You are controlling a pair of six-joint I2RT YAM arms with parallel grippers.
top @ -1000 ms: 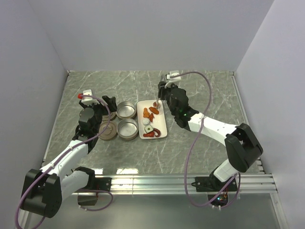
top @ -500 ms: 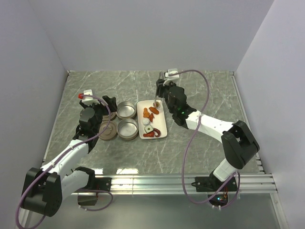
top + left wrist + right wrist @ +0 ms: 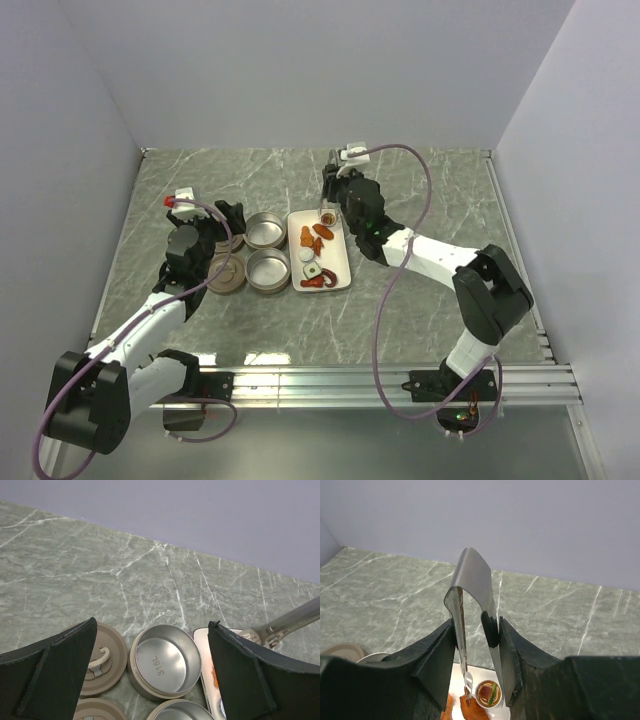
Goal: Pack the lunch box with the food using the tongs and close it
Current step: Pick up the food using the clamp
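My right gripper (image 3: pixel 333 190) (image 3: pixel 476 647) is shut on the tongs (image 3: pixel 471 582), gripping both arms near the joined end. The tong tips hang over the far end of the white tray (image 3: pixel 338 258), either side of a small round brown piece (image 3: pixel 488 693), next to an orange piece (image 3: pixel 472 709). More food (image 3: pixel 314 241) lies along the tray. The lunch box is two open tins (image 3: pixel 264 231) (image 3: pixel 268 270), both empty. My left gripper (image 3: pixel 226 226) (image 3: pixel 150 670) hangs open above the far tin (image 3: pixel 165 660) and its lid (image 3: pixel 100 657).
Two handled lids (image 3: pixel 227 276) lie left of the tins, the far one partly under my left gripper. The tray sits right against the tins. Walls close the table at the back and both sides. A metal rail (image 3: pixel 400 378) runs along the near edge.
My right gripper has carried the tongs a little to the left and farther back, over the tray's far end. The left arm has not moved.
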